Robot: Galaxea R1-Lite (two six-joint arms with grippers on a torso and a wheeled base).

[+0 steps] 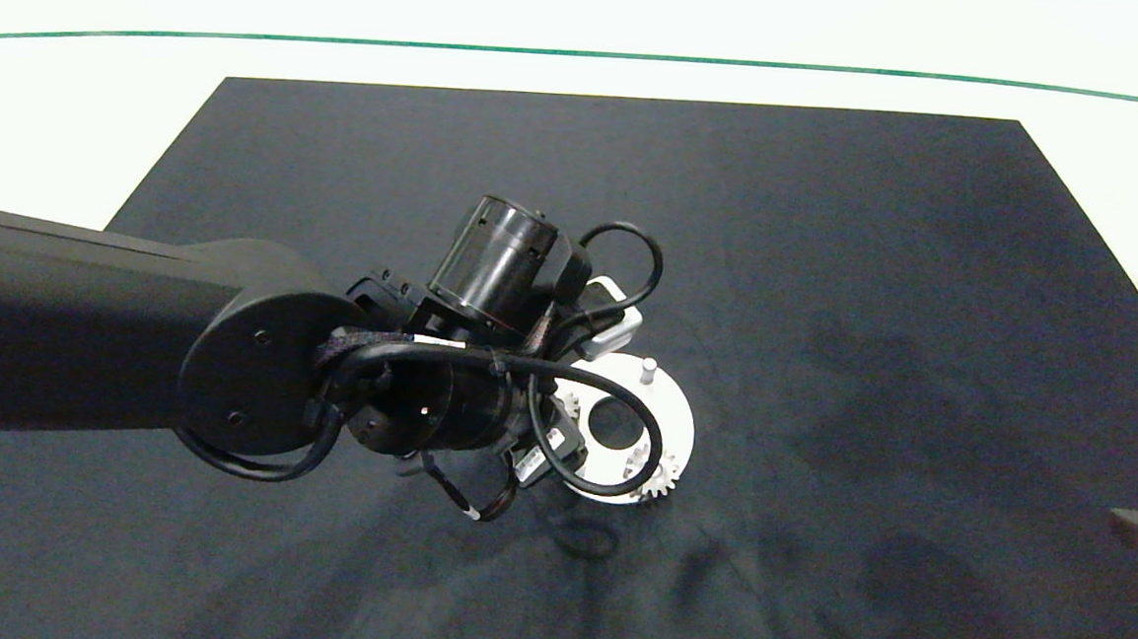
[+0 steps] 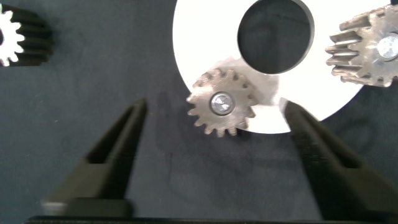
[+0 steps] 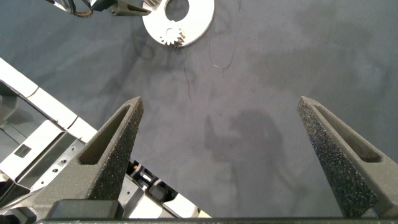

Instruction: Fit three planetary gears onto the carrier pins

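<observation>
We see left pincer [image 2: 214,140] spread around a planetary gear [image 2: 222,102] seated on white disc [image 2: 199,43] | second gear [image 2: 367,46] seated | third [image 2: 18,34] on mat [image 1: 828,276] | one carrier pin [image 1: 648,369] bare | left arm [image 1: 84,329] hides disc's left side | right pincer [image 3: 217,152] spread, well apart

The head camera looks steeply down on the dark mat [image 1: 822,375], with the disc [image 1: 673,420] at centre frame. The left wrist camera hovers close above that disc [image 2: 205,62]. The right wrist camera views it from afar, top of frame [image 3: 199,18].
</observation>
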